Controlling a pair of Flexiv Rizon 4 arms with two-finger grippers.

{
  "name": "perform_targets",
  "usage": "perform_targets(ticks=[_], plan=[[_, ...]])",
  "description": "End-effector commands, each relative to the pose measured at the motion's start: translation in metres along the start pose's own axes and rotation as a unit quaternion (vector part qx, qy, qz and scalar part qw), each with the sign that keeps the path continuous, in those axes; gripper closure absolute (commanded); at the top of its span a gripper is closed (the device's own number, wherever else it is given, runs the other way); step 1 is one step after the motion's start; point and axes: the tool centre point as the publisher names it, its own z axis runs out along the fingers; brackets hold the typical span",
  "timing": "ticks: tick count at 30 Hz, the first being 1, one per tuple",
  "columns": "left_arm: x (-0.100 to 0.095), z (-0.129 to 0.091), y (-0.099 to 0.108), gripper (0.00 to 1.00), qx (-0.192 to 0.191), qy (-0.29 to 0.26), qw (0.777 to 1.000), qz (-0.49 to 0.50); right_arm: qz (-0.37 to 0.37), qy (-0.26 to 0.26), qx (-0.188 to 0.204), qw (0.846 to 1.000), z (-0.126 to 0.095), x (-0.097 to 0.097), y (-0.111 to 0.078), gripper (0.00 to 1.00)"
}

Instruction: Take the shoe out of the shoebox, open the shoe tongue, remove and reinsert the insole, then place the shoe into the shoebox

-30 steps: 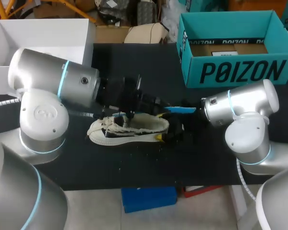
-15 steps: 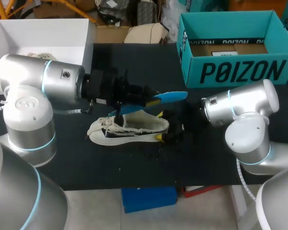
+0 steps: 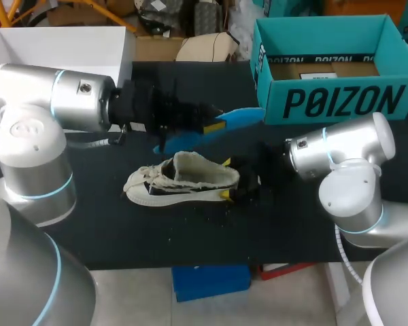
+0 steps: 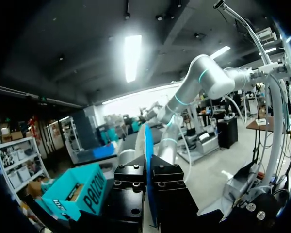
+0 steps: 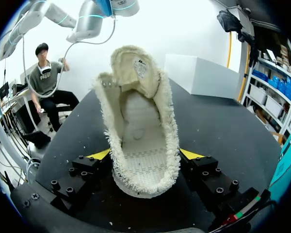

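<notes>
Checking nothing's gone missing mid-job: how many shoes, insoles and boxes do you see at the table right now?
shoe: 1
blue insole: 1
boxes: 2 (teal shoebox, white box)
Total: 4

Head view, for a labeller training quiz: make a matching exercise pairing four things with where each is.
1. blue foam insole
2. cream fuzzy shoe
3. teal cardboard shoebox
4. white open box

A. table's far right
B. table's far left
C. clamped in the left gripper, off the table
D. on the black table, heel between the right gripper's fingers

Pairs: 1-C, 2-D, 3-A, 4-B
</notes>
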Motion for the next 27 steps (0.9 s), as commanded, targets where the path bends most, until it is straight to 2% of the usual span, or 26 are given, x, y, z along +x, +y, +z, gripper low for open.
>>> perform_targets(ticks=[1,8,9,10,11,19,27], plan=[[0.0,-0.001,0.003,1.0,0.002,0.0,1.0,0.001,0.001,-0.001,0.001,1.0,0.004,-0.001,-0.002,1.0],[0.0,-0.001,0.003,1.0,0.002,0.0,1.0,0.001,0.001,-0.001,0.001,1.0,0.004,-0.001,-0.002,1.0],[0.0,-0.001,0.003,1.0,0.002,0.0,1.0,0.001,0.001,-0.001,0.001,1.0,0.004,-0.001,-0.002,0.91],[0.0,-0.001,0.003,1.0,0.002,0.0,1.0,0.001,0.001,-0.001,0.001,1.0,0.004,-0.001,-0.002,0.58],[0.0,-0.001,0.003,1.0,0.002,0.0,1.0,0.001,-0.002,-0.008,0.003,1.0,0.001,-0.003,-0.001,0.0],[0.0,-0.001,0.003,1.0,0.002,0.0,1.0,0.001,-0.021,-0.035,0.0,0.999,-0.023,-0.018,0.01,0.0],[0.0,-0.001,0.003,1.0,0.002,0.0,1.0,0.001,-0.027,-0.045,-0.009,0.999,-0.038,-0.022,0.02,0.0]])
